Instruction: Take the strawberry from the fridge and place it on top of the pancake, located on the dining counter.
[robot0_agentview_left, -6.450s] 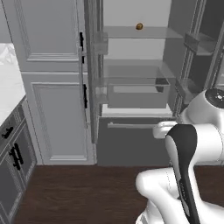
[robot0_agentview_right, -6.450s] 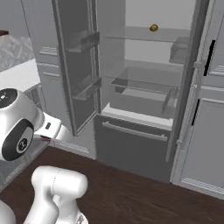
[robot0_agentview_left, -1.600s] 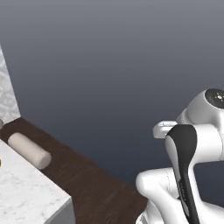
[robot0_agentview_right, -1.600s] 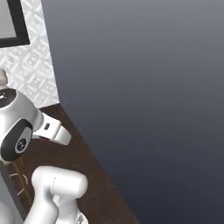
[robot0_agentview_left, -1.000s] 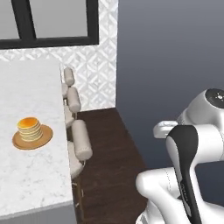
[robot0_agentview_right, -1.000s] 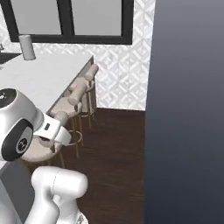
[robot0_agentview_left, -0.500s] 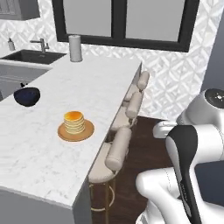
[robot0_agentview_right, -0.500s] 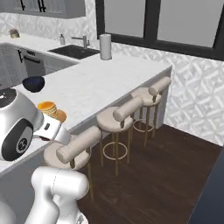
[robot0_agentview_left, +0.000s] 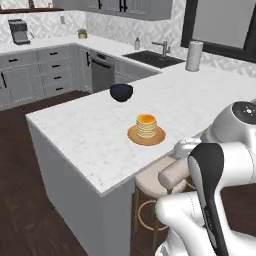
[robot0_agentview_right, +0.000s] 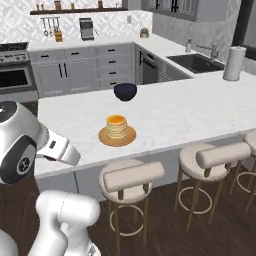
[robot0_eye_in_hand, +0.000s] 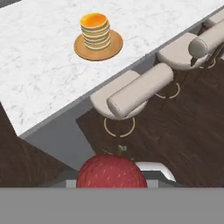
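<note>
**Strawberry held short of the desk, pancake ahead across the near edge**

While the pincer (robot0_eye_in_hand: 114, 186) stayed outside the desk's footprint, it was clenched on the strawberry (robot0_eye_in_hand: 111, 171), which sat at the bottom of the hand view above dark floor. From there the pancake (robot0_eye_in_hand: 95, 30) lay ahead and slightly to the left, past the desk's (robot0_eye_in_hand: 39, 83) near long edge. The stack stood upright on its orange-brown plate (robot0_eye_in_hand: 98, 48), set in from that edge on the white marbled top.

In the left base view the pancake (robot0_agentview_left: 146, 126) stood near the edge that faces the robot, with the dark bowl (robot0_agentview_left: 121, 92) farther in toward the sink side, well apart from it. The right base view showed the same stack (robot0_agentview_right: 116, 126) with bare marble around the plate on all sides.

Between fruit and plate lay a padded stool (robot0_eye_in_hand: 131, 94), tucked under the desk edge and lower than the top. Judged from this, the coming move called for a forward carry over the edge, then a descent onto the round stack's top, with open room above.
</note>
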